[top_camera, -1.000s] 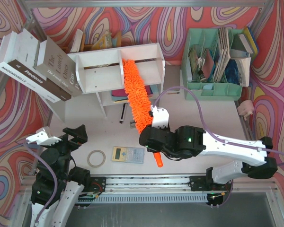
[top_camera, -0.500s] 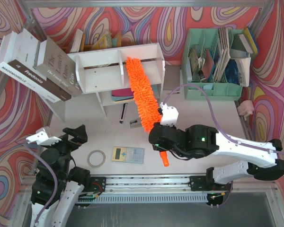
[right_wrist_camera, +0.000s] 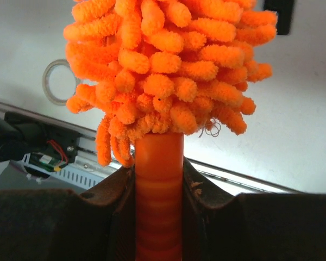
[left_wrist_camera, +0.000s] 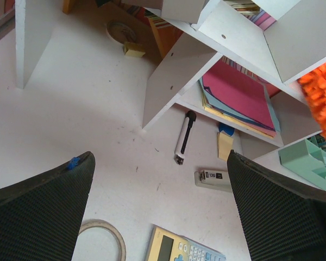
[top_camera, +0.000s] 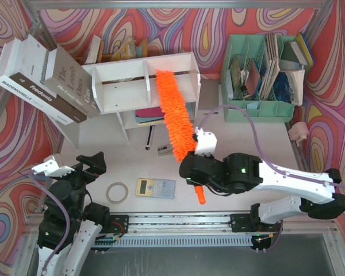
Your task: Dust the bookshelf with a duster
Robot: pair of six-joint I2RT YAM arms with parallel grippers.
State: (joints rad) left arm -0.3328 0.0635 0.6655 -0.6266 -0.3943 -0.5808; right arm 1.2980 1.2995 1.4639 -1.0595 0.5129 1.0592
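The duster [top_camera: 175, 115] is bright orange from fluffy head to ribbed handle; the bookshelf [top_camera: 126, 72] is plain white, with pink and pale blue sheets [left_wrist_camera: 236, 95] on its lower tier; the table [top_camera: 103, 144] is off-white. The file organiser [top_camera: 259, 106] is mint green; the backdrop [top_camera: 218, 29] swirls in red, orange, pink, purple and blue; the right arm [top_camera: 287, 179] is white with black joints.

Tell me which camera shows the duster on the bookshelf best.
Top external: the whole duster shows, tip over the bookshelf. Left wrist catches only an orange sliver at its edge; right wrist shows just the fluffy base and the gripped handle.
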